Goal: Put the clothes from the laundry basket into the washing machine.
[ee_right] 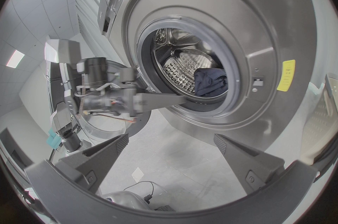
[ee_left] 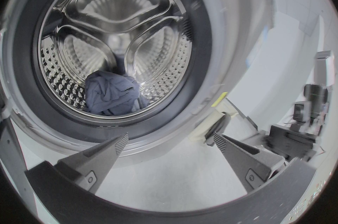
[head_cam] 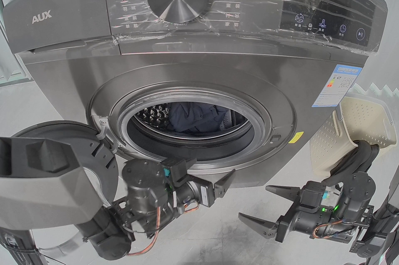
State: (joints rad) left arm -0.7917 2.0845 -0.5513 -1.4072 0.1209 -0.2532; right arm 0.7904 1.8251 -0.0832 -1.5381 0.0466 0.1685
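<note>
Lower half of the head view: both arms low in front of the machine. The left gripper had its 2 fingers spread wide with nothing between them, aimed at the opening. The right gripper, lower right of the head view, was also spread and empty, hanging over bare floor.

Left edge of the head view: the round door was swung fully open, partly behind the left arm.

Centre: the washing machine porthole was unobstructed, with the grey gasket ring around it. Inside the steel drum, 1 dark blue garment lay crumpled low on the perforated wall, fully past the gasket and not hanging over the lip. In the left wrist view it sat lower left of the drum; in the right wrist view, at the lower right of the opening.

Right edge of the head view: the cream perforated laundry basket stood tilted just beside the washer's side. A dark garment hung over its rim, so at least one item was still left in it.

Progress, as a judgement: at least 1 item loaded, none in hand, door open. The basket held more, so another pick from it was due, likely by the right arm, which was nearer.
</note>
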